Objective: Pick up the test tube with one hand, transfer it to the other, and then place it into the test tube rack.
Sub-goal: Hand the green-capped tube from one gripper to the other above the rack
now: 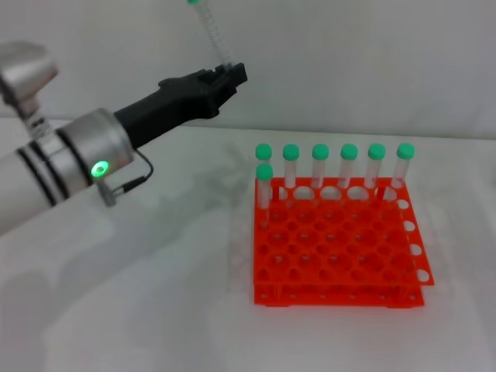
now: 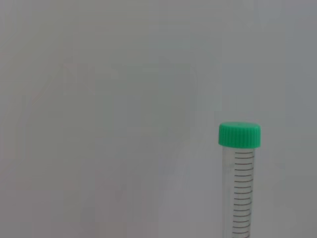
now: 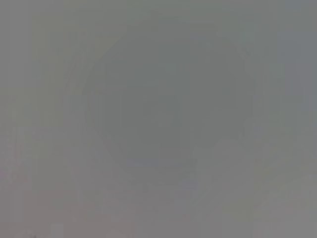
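Left arm and gripper: outward appearance as seen from the head view.

The left arm [image 1: 46,174] is finished as a thick white cylinder, ringed by two narrow black bands just ahead of a brushed silver collar. A small round green light is set into that collar and is seen lit. A thin black cable is looped out from under the collar to a small grey fitting. A rounded silver-grey joint housing is seen behind, with a ribbed spring-like part beneath it. The left gripper [image 1: 229,75] is matt black throughout, tapering from a broad body to a blocky, angular tip. No markings or screws can be made out.
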{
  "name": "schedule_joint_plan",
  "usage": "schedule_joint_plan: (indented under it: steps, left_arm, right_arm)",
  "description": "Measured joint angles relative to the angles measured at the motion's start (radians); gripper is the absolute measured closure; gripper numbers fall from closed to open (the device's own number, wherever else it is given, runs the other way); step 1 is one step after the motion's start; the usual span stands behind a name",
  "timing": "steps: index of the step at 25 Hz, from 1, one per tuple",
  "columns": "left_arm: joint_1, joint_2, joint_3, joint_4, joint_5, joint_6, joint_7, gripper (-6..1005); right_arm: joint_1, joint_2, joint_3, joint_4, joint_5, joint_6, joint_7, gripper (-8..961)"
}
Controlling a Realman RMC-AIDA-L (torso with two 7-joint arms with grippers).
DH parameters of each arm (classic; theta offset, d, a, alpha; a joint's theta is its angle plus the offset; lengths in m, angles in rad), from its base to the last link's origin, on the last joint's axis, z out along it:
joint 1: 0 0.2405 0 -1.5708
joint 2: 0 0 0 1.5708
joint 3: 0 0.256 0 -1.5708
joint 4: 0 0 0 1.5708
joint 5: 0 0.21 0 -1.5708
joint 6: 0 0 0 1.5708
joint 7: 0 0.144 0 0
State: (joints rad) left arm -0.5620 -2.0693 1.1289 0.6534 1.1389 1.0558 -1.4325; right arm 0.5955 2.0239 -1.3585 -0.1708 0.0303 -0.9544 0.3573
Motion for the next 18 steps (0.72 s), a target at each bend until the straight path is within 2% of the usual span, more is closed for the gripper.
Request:
schedule_joint_plan:
  steps: [3, 7, 10, 14, 17, 18]
  left_arm:
    - [0.041, 0.016, -0.003, -0.023, -0.013, 0.15, 0.008, 804]
    - [0.104, 0.04, -0.003, -0.024, 0.021, 0.338, 0.008, 804]
    - [0.148, 0.055, -0.002, -0.025, 0.071, 0.4, 0.0, 804]
    - [0.181, 0.072, -0.008, -0.031, 0.173, 0.389, -0.018, 804]
    - [0.176, 0.078, -0.048, -0.056, 0.259, 0.333, -0.041, 804]
    - [0.173, 0.076, -0.058, -0.056, 0.278, 0.329, -0.042, 804]
  right_arm:
    - [-0.004, -0.004, -0.02, -0.017, -0.007, -0.002, 0.028, 85]
    - [-0.007, -0.02, -0.101, -0.039, -0.009, -0.014, 0.131, 85]
    - [-0.009, -0.037, -0.165, -0.061, -0.009, -0.035, 0.21, 85]
    - [-0.013, -0.089, -0.302, -0.091, -0.033, -0.089, 0.365, 87]
    - [0.001, -0.141, -0.353, -0.116, -0.154, -0.108, 0.534, 91]
    - [0.006, -0.152, -0.355, -0.12, -0.197, -0.119, 0.578, 92]
